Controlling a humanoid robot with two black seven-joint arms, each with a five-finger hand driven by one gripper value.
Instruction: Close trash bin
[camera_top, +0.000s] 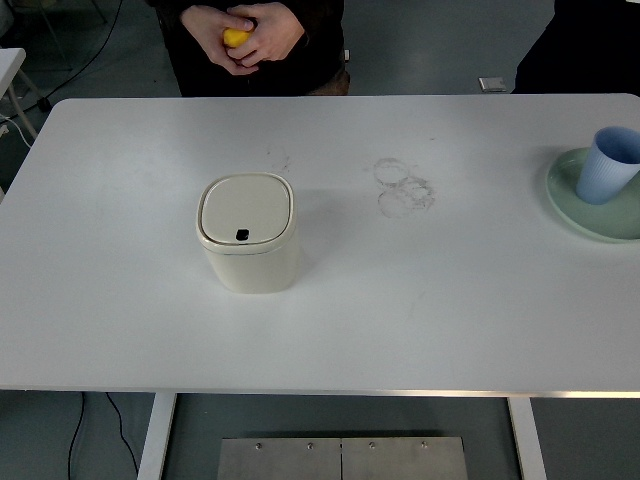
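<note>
A small cream trash bin (247, 233) stands on the white table (400, 300), left of centre. Its lid lies flat and shut on top, with a small black button near the lid's front edge. Neither of my arms nor hands shows in the head view.
A pale green plate (592, 205) carrying a light blue cup (611, 165) sits at the table's right edge. Beyond the far edge a person in dark clothes holds a yellow object (236, 38) in both hands. A second person's dark clothing (585, 50) shows at the top right.
</note>
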